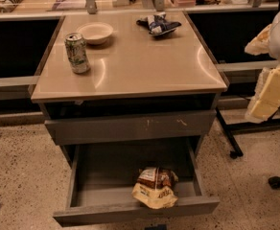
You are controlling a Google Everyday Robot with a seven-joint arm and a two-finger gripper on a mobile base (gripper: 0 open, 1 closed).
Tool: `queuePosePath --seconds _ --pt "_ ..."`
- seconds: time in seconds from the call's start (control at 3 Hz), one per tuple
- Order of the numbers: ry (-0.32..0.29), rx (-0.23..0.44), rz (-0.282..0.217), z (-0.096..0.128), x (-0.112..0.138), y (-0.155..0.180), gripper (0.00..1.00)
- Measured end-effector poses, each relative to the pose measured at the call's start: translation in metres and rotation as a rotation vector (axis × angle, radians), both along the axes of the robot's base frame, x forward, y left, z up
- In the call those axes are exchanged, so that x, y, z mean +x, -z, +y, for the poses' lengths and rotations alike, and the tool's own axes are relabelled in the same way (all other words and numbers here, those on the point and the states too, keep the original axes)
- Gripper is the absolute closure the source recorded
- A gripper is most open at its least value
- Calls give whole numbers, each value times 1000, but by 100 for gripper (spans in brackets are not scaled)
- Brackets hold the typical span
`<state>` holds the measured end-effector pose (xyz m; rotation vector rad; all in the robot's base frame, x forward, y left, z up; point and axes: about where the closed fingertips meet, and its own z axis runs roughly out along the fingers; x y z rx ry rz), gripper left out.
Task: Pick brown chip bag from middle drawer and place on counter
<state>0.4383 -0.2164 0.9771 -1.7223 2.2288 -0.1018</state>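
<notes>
Down in the middle drawer (112, 177), pulled well out: brown chip bag (155, 187), the only thing inside. Lies crumpled against the front wall, a little right of centre, forward of the shut, scratched drawer front (130, 127) above (so likely reachable straight from overhead). Up on the desk (145, 68): soda can (77, 53) upright at the left, shallow bowl (95, 32) just behind it, seemingly empty, blue-and-white snack bag (157, 24) at the far side. Leaves bare middle ground, probably the sensible landing spot. Claw (273, 87) at the right edge beside the desk, well apart from the bag, holding nothing visible; fingers apart.
</notes>
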Motion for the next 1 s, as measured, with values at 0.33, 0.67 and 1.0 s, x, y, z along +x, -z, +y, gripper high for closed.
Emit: queuePosePath --seconds 0.33,0.67,1.0 --pt "14 45 18 3 -4 30 42" --pt "7 131 57 23 -11 94 65" --pt "-22 207 118 52 -22 166 88"
